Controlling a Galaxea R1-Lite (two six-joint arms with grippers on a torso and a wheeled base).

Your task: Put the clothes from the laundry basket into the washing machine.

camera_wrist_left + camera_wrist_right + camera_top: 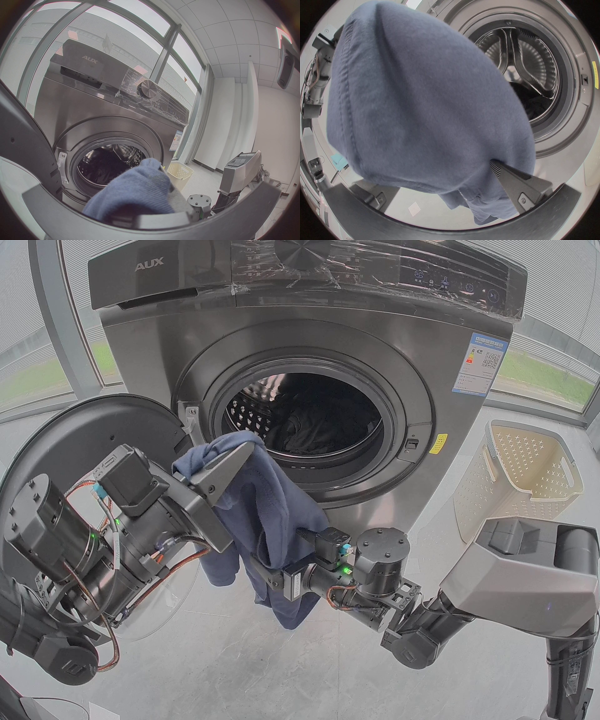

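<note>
1. Blue cloth first: the blue garment (275, 509) hangs in the air just in front of the washing machine (387, 346). It sits slightly below and to the left of the drum opening (312, 415), and the door (81, 434) is swung wide.
2. Our left hand (240, 449) holds the top of the garment bunched in its grip, close to the rim of the opening. Our right hand (270, 570) sits under the hanging folds, and it is wide open with cloth between its fingers.
3. Dark clothes (319, 424) already lie inside the drum. The laundry basket (525, 471) stands upright on the floor to the right of the machine, and from here it looks empty.
4. We judge the step in hand to be feeding this last piece through the opening. To do it well, we should lead with the held top and carry it past the door seal, deep into the drum.
5. The lower tail needs lifting in as well, so that nothing drapes over the rim.
6. We should let go only once the bulk rests inside, or the weight of the tail could drag the garment back out.
</note>
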